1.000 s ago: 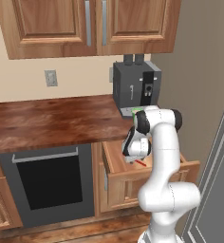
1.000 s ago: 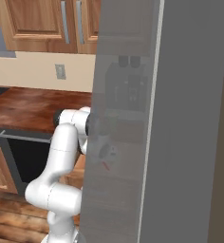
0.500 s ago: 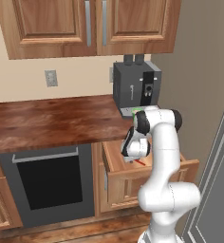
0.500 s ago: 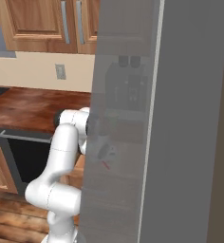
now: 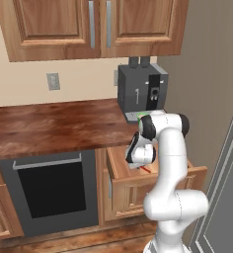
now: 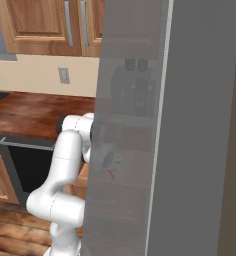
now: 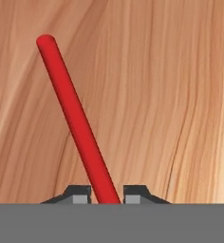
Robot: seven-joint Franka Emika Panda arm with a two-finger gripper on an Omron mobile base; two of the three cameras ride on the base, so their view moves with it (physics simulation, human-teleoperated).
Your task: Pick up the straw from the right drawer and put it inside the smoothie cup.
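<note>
Surroundings: dark grey coffee machine (image 5: 141, 89) is stood on the brown wooden counter (image 5: 54, 126); black-fronted oven (image 5: 49, 190) is set left of the light-brown wooden drawer (image 5: 153, 190).
Obstruction: right base view is largely screened by a grey translucent panel (image 6: 140, 150).
Arm: bent down into the open drawer.
Gripper (image 7: 107, 195): closed onto the thin red straw (image 7: 76, 118).

Access to the right drawer (image 5: 122, 174): I see it pulled out beneath the countertop (image 5: 59, 126), whose edge overhangs its rear. At 12 o'clock the countertop edge blocks. At 3 o'clock the grey panel (image 6: 190, 125) closes off the side. Around the straw (image 7: 78, 123) the drawer floor lies bare.
</note>
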